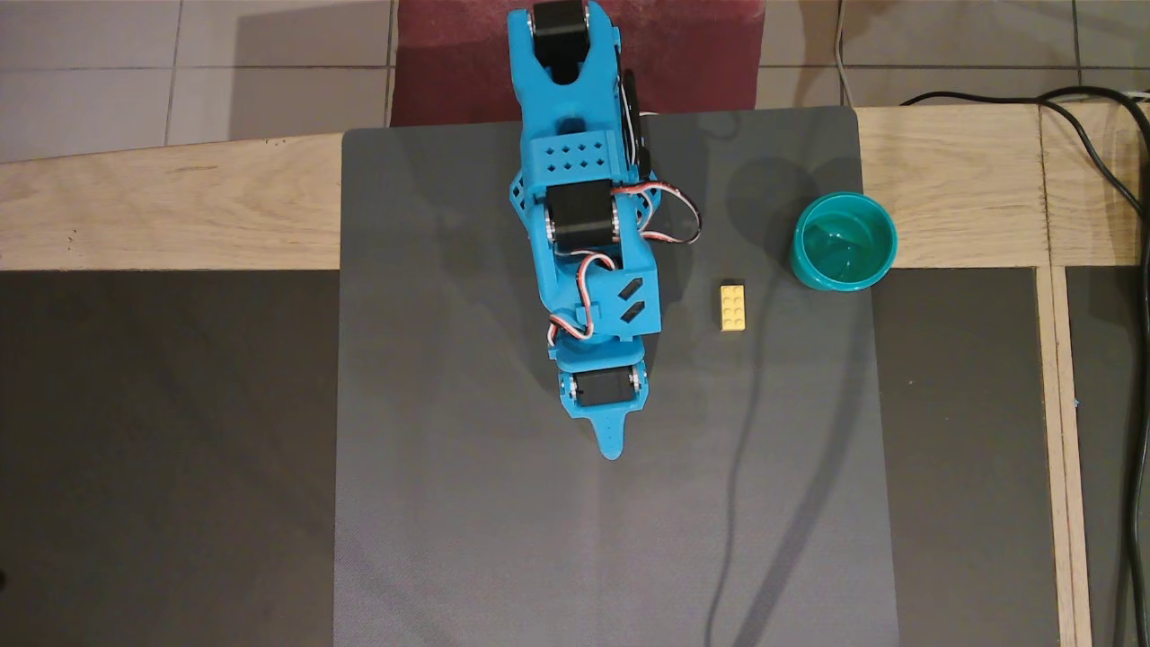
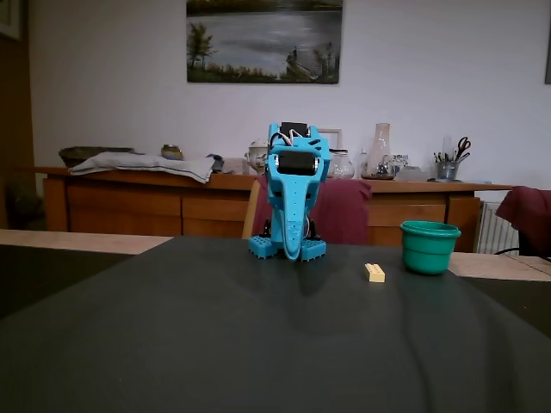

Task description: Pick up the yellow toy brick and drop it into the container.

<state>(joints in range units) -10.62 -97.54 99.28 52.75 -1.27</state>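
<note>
The yellow toy brick (image 1: 732, 306) lies studs up on the dark grey mat (image 1: 503, 539), between the arm and the cup. It also shows in the fixed view (image 2: 374, 272). The teal-green cup (image 1: 840, 281) stands upright and empty at the mat's right edge, a short way right of and beyond the brick in the overhead view. In the fixed view the cup (image 2: 430, 249) is right of the brick. My blue gripper (image 1: 611, 449) is folded low over the mat's middle, left of the brick and apart from it. Its fingers look closed together and empty (image 2: 294, 252).
The mat lies on a wooden table (image 1: 162, 216) with black panels at both sides. Black cables (image 1: 1114, 171) run along the right edge. A thin cable shadow crosses the mat near the brick. In the fixed view, a sideboard (image 2: 155, 202) and a dark red chair stand behind.
</note>
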